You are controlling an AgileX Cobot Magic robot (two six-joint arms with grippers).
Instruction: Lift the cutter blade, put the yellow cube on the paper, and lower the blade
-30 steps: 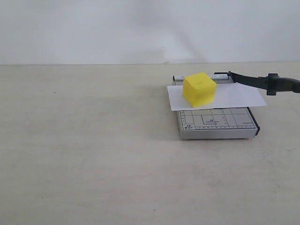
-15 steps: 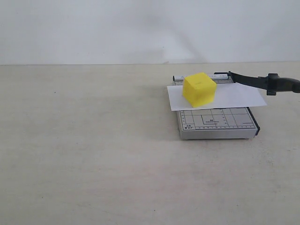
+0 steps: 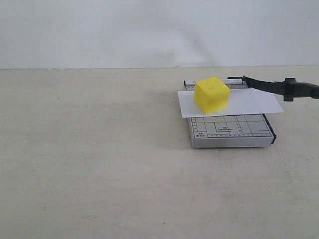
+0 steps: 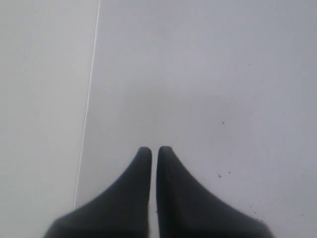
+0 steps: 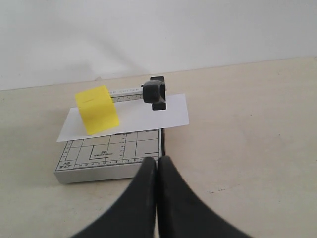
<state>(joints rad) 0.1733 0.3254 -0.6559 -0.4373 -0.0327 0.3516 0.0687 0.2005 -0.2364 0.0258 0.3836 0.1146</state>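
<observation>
The yellow cube (image 3: 212, 94) sits on the white paper (image 3: 249, 102), which lies across the grey gridded trimmer board (image 3: 232, 130). The black cutter blade (image 3: 264, 84) slants up from its hinge at the board's far side, its thick handle (image 3: 299, 89) held in the air past the paper's right end. In the right wrist view my right gripper (image 5: 157, 158) is shut and empty, just short of the board's near corner (image 5: 109, 153), facing the cube (image 5: 97, 109) and handle (image 5: 154, 92). My left gripper (image 4: 154, 148) is shut high in the air, facing a plain pale upright surface. Neither gripper shows in the exterior view.
The beige tabletop (image 3: 99, 149) stretches to the left and in front of the trimmer. A pale wall (image 3: 149, 30) rises behind the table's far edge.
</observation>
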